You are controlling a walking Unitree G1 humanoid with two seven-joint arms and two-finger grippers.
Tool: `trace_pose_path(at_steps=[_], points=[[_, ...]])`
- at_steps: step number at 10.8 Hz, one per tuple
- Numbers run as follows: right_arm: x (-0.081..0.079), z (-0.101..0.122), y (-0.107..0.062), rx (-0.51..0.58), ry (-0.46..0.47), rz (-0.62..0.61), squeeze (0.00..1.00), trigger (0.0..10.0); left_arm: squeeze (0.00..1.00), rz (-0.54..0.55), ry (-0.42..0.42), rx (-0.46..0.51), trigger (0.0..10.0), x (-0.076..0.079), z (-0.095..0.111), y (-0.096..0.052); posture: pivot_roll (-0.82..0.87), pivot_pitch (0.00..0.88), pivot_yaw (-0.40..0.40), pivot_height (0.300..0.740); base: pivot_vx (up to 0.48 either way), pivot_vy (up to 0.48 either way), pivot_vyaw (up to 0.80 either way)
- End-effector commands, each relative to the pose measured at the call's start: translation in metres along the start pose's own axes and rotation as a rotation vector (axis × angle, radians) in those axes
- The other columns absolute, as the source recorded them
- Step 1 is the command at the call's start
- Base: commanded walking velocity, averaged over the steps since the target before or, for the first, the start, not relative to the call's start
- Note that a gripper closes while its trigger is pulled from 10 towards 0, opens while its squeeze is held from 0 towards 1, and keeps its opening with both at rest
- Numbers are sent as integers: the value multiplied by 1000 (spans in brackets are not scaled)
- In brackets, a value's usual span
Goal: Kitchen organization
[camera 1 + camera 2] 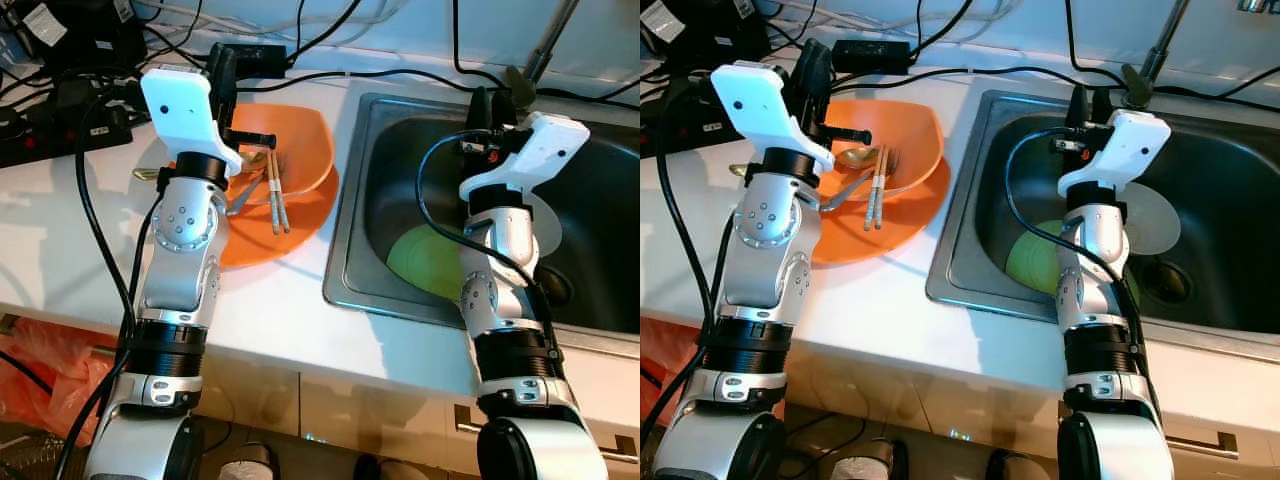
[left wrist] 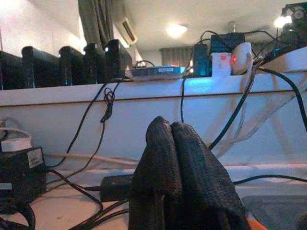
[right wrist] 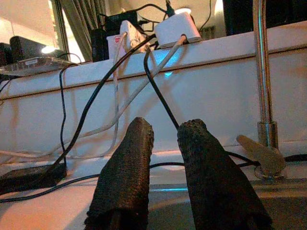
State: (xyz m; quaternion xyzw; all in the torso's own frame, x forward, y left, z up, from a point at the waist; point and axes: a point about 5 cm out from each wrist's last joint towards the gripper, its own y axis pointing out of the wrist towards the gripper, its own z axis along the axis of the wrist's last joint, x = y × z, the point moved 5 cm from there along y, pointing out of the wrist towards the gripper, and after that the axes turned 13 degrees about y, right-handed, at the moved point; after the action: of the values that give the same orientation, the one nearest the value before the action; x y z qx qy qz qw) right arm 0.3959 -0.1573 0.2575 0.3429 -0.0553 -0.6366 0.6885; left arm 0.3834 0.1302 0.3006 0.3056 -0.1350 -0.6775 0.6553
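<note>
An orange bowl (image 1: 295, 150) rests on an orange plate (image 1: 265, 240) on the white counter. In the bowl lie wooden chopsticks (image 1: 276, 195), a gold spoon (image 1: 252, 158) and a fork. My left gripper (image 1: 222, 70) hovers over the bowl's far left rim, its fingers (image 2: 163, 143) pressed shut on nothing. In the steel sink (image 1: 375, 160) a green plate (image 1: 425, 262) lies beside a pale plate (image 1: 547, 215). Raised over the sink's back part, my right gripper (image 1: 490, 105) is open, with nothing in the small gap between its fingers (image 3: 132, 143).
A faucet (image 1: 545, 45) rises behind the sink. A black power adapter (image 1: 255, 52), power strips and several cables crowd the counter's back and left. The counter's front edge runs above drawers. An orange bag (image 1: 40, 365) lies low at left.
</note>
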Motion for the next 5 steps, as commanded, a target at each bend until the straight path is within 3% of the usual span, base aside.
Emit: trace_pose_path(at_steps=[1, 5], points=[[1, 3, 0, 6, -11, 0, 0, 10000, 0, 7, 8, 13, 10000, 0, 3, 1, 225, 138, -12, 740, -296, 0, 0], [2, 2, -1, 2, -13, -5, 0, 10000, 0, 13, 8, 13, 10000, -1, 3, 1, 225, 138, -12, 740, -296, 0, 0]])
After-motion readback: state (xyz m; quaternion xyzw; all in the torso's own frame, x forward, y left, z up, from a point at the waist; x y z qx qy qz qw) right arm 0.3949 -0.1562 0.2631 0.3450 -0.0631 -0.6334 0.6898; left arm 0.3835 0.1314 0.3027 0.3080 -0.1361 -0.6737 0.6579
